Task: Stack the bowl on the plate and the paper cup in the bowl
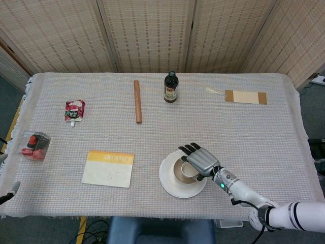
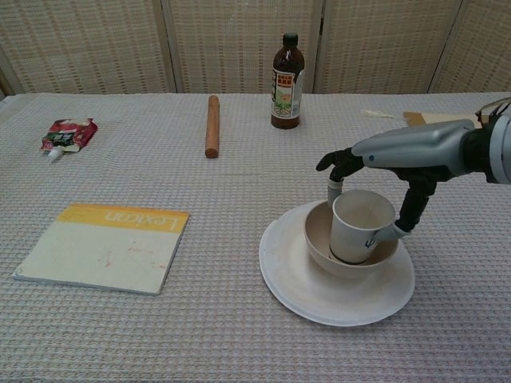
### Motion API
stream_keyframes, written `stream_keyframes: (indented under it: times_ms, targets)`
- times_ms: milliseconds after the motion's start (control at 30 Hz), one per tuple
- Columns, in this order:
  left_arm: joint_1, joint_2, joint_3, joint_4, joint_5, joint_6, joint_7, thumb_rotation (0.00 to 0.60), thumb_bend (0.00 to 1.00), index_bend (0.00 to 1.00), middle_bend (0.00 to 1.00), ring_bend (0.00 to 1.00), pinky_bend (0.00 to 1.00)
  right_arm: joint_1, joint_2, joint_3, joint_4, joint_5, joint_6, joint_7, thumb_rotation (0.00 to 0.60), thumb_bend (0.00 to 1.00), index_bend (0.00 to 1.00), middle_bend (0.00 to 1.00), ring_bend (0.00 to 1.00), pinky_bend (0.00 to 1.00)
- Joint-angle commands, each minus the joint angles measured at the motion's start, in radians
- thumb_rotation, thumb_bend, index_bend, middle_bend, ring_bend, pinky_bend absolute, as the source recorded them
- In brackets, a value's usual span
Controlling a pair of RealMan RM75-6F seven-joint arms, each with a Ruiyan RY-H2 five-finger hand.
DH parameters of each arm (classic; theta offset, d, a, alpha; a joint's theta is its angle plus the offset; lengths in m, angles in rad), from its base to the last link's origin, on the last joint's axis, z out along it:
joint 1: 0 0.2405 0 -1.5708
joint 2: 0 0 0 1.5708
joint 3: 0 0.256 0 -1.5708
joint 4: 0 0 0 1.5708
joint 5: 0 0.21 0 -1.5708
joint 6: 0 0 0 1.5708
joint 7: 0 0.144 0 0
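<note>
right hand [image 2: 383,171] reaches over the white plate [image 2: 295,291], fingers arched down around the paper cup [image 2: 361,226]; a fingertip [image 2: 334,191] on the far side of the cup and the thumb on its near-right side pinch it, the rest of the fingers spread above the rim. cup sits tilted inside the bowl [image 2: 319,239], its base down in the bowl's hollow, mouth leaning toward the camera in the chest view. bowl rests on the plate, roughly centred. in the head view the right hand [image 1: 200,160] covers the right half of the bowl [image 1: 177,170] and most of the paper cup [image 1: 187,169], plate [image 1: 167,183] rim showing around it. left hand [image 1: 7,190] barely shows at the frame edge, well left of the plate; cannot tell how its fingers lie. left of the plate lies a yellow-and-white book [image 2: 104,247]. beyond the plate stands a dark bottle [image 2: 287,80], a wooden rolling pin [image 2: 211,125] to the far left of it on the tabletop [image 2: 160,335]. a red pouch [image 2: 68,133] lies farther left still of the plate.
</note>
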Motion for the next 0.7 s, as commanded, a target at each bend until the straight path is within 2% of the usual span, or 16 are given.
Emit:
stream_keyframes:
  times_ms: [33, 100, 167, 433, 567, 700]
  targets:
    - [0.001, -0.001, -0.001, -0.001, 0.0, 0.002, 0.002, 0.6, 0.3, 0.17, 0.0, 0.01, 0.24, 0.013, 0.008, -0.005, -0.005, 0.022, -0.023, 0.006, 0.6, 0.2, 0.16, 0.0, 0.0, 0.0]
    - [0.002, -0.001, 0.0, -0.001, 0.002, 0.004, 0.002, 0.6, 0.3, 0.17, 0.0, 0.01, 0.24, 0.018, 0.01, -0.004, -0.004, 0.024, -0.028, 0.011, 0.6, 0.17, 0.03, 0.0, 0.0, 0.0]
    - [0.003, 0.0, 0.0, -0.002, 0.003, 0.006, 0.003, 0.6, 0.3, 0.17, 0.0, 0.01, 0.24, 0.02, 0.01, -0.005, -0.002, 0.022, -0.027, 0.017, 0.6, 0.17, 0.0, 0.0, 0.0, 0.0]
    - [0.004, 0.001, -0.001, 0.0, 0.0, 0.005, 0.001, 0.6, 0.3, 0.17, 0.0, 0.01, 0.24, 0.018, 0.042, -0.009, -0.023, 0.002, -0.027, 0.048, 0.6, 0.17, 0.0, 0.0, 0.0, 0.0]
    - [0.005, 0.001, -0.002, 0.001, 0.0, 0.007, 0.002, 0.6, 0.3, 0.17, 0.0, 0.01, 0.24, -0.003, 0.118, -0.012, -0.088, -0.04, -0.015, 0.082, 0.6, 0.17, 0.0, 0.0, 0.0, 0.0]
    - [0.004, 0.0, -0.004, 0.001, -0.003, 0.005, 0.004, 0.6, 0.3, 0.17, 0.0, 0.01, 0.24, -0.069, 0.217, -0.017, -0.167, -0.154, 0.058, 0.131, 0.6, 0.16, 0.0, 0.0, 0.0, 0.0]
